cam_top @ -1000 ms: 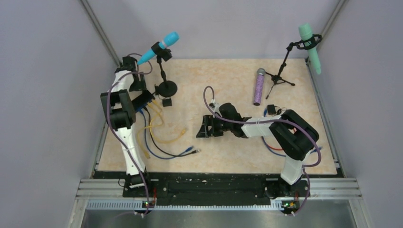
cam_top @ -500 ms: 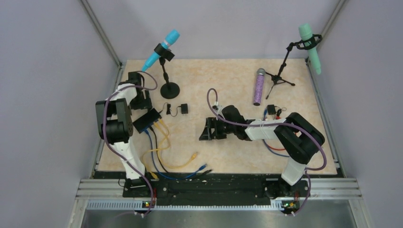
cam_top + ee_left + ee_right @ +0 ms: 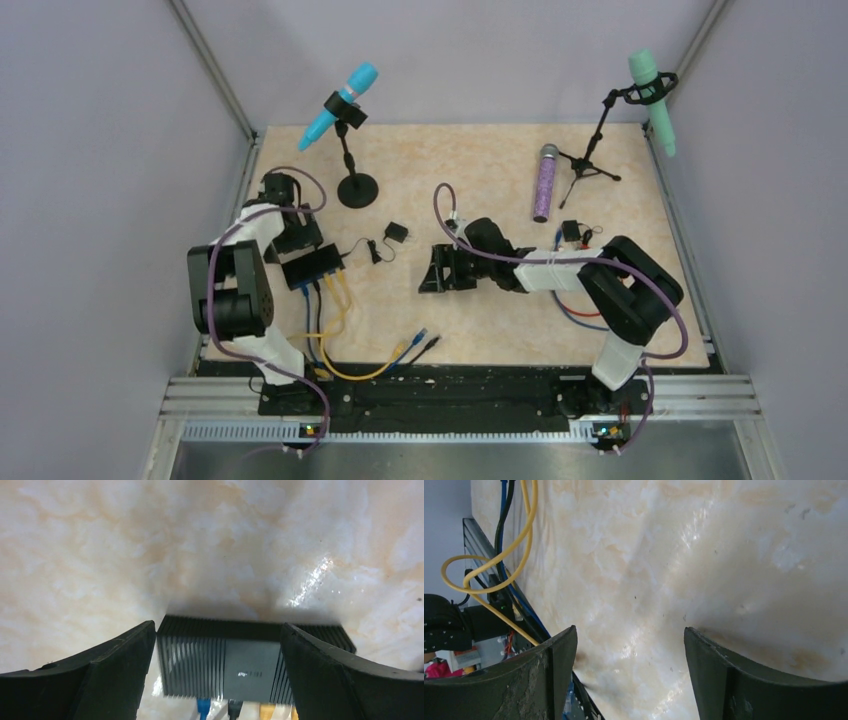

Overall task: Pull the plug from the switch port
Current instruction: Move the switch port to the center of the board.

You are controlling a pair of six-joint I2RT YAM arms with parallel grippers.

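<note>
Lying flat on the table (image 3: 480, 330), the switch (image 3: 313, 265) carries its plugs (image 3: 235, 707) along its near edge, blue, black and yellow side by side, and their cables (image 3: 340, 335) trail from the switch toward the arms' bases. Each plug is probably small, hard and latched, while the switch looks light enough to slide if a cable is tugged. I would pinch a plug's body right at the socket, not the limp cable, with the box held down. Just behind the switch's far edge the left gripper (image 3: 217, 645) is spread wide, a finger toward each end, clasping nothing. Well to the right of the switch the right gripper (image 3: 432, 270) hangs low over bare table, released and empty. A small black adapter (image 3: 397, 232) lies nearer, also right of the switch
</note>
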